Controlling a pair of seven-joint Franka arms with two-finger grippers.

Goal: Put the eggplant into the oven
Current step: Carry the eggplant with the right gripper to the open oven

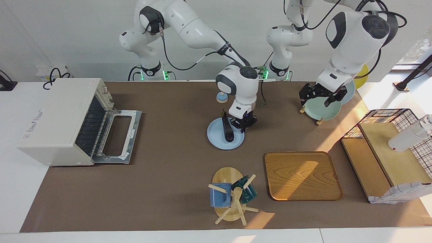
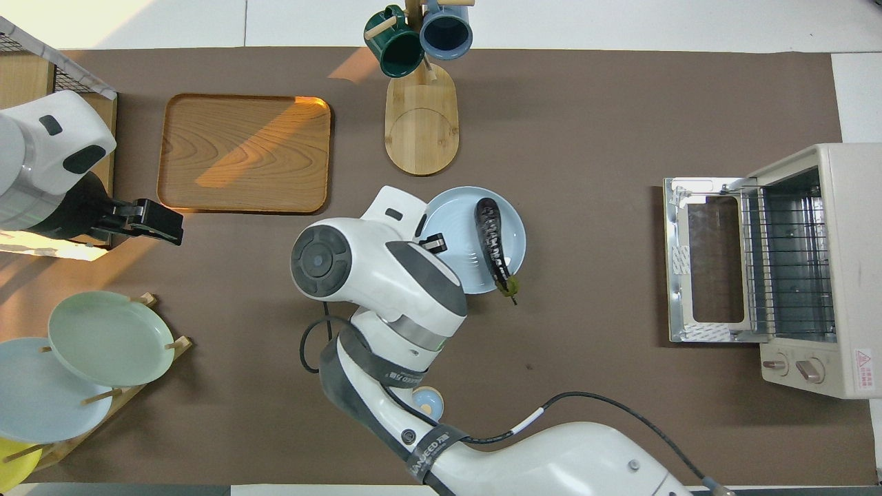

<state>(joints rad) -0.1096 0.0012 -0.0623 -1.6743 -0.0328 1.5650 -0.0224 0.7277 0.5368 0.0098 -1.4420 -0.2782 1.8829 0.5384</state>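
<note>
The dark purple eggplant [image 1: 227, 130] lies on a light blue plate [image 1: 216, 140] in the middle of the table; it also shows in the overhead view [image 2: 492, 238], stem toward the robots. My right gripper [image 1: 243, 125] hangs low over the plate's edge beside the eggplant, on the side toward the left arm's end, and shows in the overhead view [image 2: 434, 242]. The off-white oven [image 1: 57, 118] stands at the right arm's end with its door [image 1: 116, 136] dropped open and the wire rack [image 2: 785, 265] showing. My left gripper [image 1: 317, 101] waits open and empty over the table between the plate rack and the wooden tray.
A wooden tray [image 1: 302, 175] and a mug tree [image 1: 233, 197] with two mugs stand farther from the robots than the plate. A plate rack [image 1: 320, 109] and a wire basket with wooden boards [image 1: 384, 158] are at the left arm's end. A small blue dome [image 1: 221, 97] sits near the robots.
</note>
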